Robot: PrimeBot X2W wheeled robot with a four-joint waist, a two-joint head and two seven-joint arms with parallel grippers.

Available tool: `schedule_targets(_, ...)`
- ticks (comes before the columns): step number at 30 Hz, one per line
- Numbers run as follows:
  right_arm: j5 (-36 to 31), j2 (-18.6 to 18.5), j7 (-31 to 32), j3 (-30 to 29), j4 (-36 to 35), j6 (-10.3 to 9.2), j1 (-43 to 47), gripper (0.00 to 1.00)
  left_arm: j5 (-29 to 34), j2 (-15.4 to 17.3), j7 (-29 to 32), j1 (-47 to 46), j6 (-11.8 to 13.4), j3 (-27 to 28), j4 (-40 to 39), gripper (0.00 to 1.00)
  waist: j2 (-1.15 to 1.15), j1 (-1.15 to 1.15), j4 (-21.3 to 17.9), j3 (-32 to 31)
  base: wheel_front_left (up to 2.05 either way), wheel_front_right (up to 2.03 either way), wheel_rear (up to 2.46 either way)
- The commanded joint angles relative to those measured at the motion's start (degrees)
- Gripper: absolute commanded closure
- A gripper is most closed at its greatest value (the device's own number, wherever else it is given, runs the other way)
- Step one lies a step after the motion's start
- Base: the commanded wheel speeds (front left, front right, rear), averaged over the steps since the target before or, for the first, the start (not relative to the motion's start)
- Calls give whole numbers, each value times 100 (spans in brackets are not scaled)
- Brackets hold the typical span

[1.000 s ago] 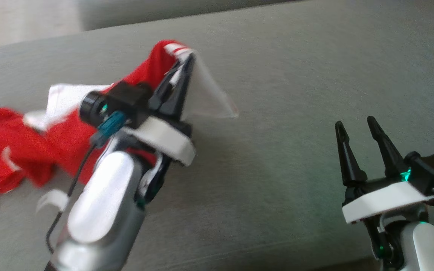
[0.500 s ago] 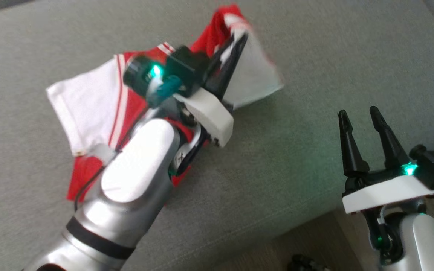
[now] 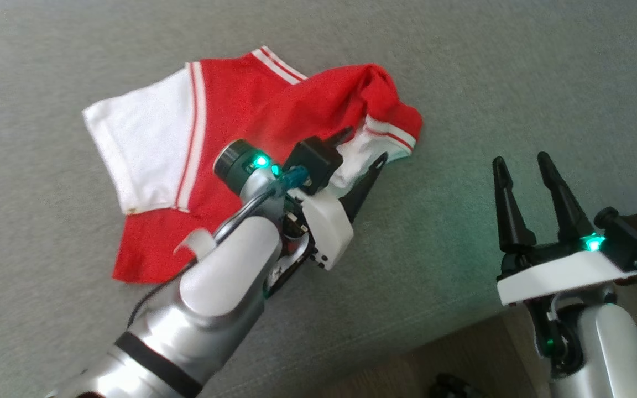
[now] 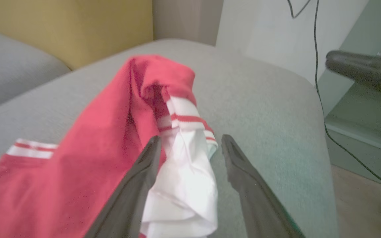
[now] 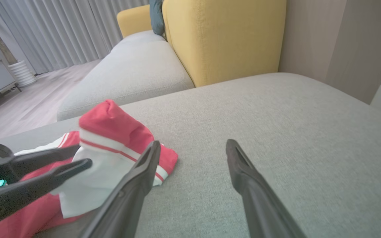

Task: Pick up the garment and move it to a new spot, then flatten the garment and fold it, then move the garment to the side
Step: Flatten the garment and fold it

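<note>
Between the spread jaws of the left gripper [image 3: 364,148] a sleeve of the garment [image 3: 252,105] is seen unclamped — the cloth trailing leftward — the right gripper [image 3: 520,160], also wide, farther off.

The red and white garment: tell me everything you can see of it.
The garment is a shirt of soft, knit-looking cloth, red in the body, with white short sleeves and red-and-white striped trim. It lies on the grey sofa cushion, not flat. One sleeve is spread out at the head view's left; the other is bunched under a hump of red cloth at the right. The left gripper stands open astride that bunched white sleeve, one finger seemingly against it, not pinching.
</note>
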Motion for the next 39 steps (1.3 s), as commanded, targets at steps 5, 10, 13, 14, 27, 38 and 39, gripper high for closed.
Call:
schedule_targets(5, -170, -31, 19, -15, -161, 24, -86, 0, 100, 61, -750, 152, 280, 162, -481, 0, 0, -1, 485, -458, 0, 0, 0)
schedule_targets(10, -311, -31, 178, -121, -239, 24, 59, 0, 17, 398, -1131, 700, 838, 678, -1032, 0, 0, -1, 929, -798, 0, 0, 0)
schedule_targets(13, -381, -31, 254, -167, -280, 24, 115, 0, -95, 625, -1177, 1046, 1146, 1131, -1329, 0, 0, -1, 1115, -919, 0, 0, 0)
schedule_targets(14, -402, -31, 276, -177, -292, 24, 132, 0, -104, 711, -1183, 1158, 1243, 1280, -1423, 0, 0, -1, 1168, -959, 0, 0, 0)
schedule_targets(27, -504, -30, 416, -306, -254, 24, 323, 0, -265, 1352, -1190, 2816, 1687, 3180, -2471, 0, 0, -1, 1557, -1371, 0, 0, 0)
schedule_targets(38, -471, -30, 483, -304, -243, 24, 698, 0, -11, 1430, -1190, 3509, 1390, 3211, -2611, 0, 0, -1, 1510, -1756, 0, 0, 0)
schedule_targets(39, -469, -30, 496, -298, -251, 24, 736, 0, -3, 1423, -1190, 3556, 1382, 3205, -2606, 0, 0, -1, 1500, -1792, 0, 0, 0)
